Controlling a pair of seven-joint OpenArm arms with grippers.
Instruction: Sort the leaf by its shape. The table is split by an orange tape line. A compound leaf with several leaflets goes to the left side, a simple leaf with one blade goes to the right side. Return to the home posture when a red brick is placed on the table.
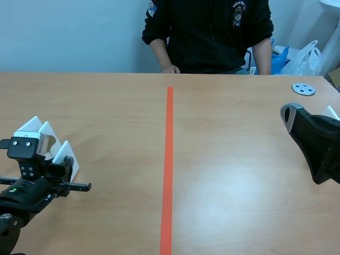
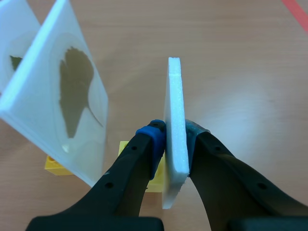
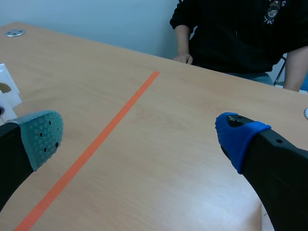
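My left gripper [image 2: 174, 134]: pinched shut on a white foam card [image 2: 174, 86], upright, edge-on, face unseen | just beside: tilted card [image 2: 43, 106] showing an olive, fan-shaped, single-blade leaf [image 2: 77, 91], on a yellow block [image 2: 55, 164], left of the orange tape line [image 1: 168, 159] | my right gripper [image 3: 139, 137]: spread wide, holding nothing

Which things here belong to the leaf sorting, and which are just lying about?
Job: white foam card pinched in left gripper; standing white foam cards with pressed leaves; orange tape line.
Lying about: round grey metal disc; white and blue plastic bags.
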